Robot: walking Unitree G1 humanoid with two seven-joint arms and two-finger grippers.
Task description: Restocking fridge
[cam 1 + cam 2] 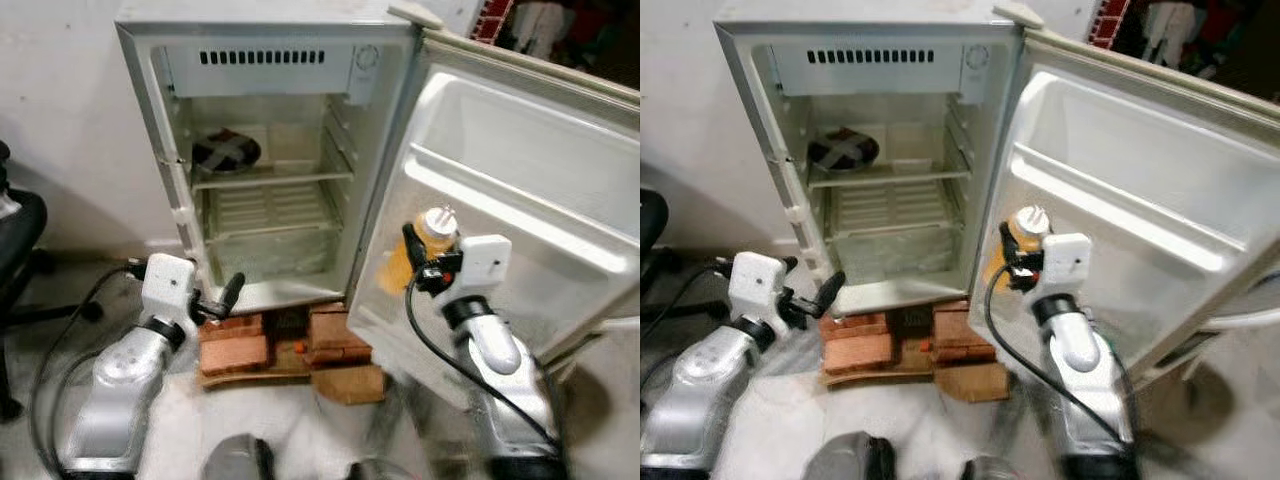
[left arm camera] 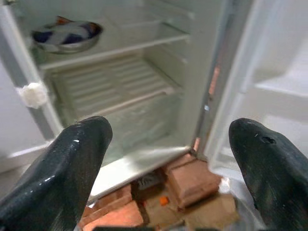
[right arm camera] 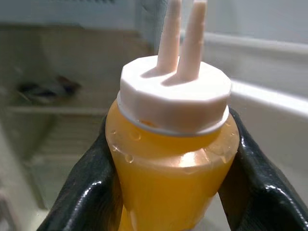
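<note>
Right claw [image 1: 420, 262] pinches the yellow sauce bottle [image 1: 432, 235] upright, right of centre; better lift it over the door shelf [image 1: 520, 205] rail. Left claw [image 1: 222, 300] spread.

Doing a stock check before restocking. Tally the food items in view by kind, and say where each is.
Bowl, on the fridge's top shelf: 1
Sauce bottle, held in the right claw at the open door: 1
Total: 2

Two glossy black fingers [image 3: 86, 192] are clamping a yellow plastic squeeze bottle [image 3: 168, 178] bearing a white twin-nozzle cap [image 3: 174, 94].
</note>
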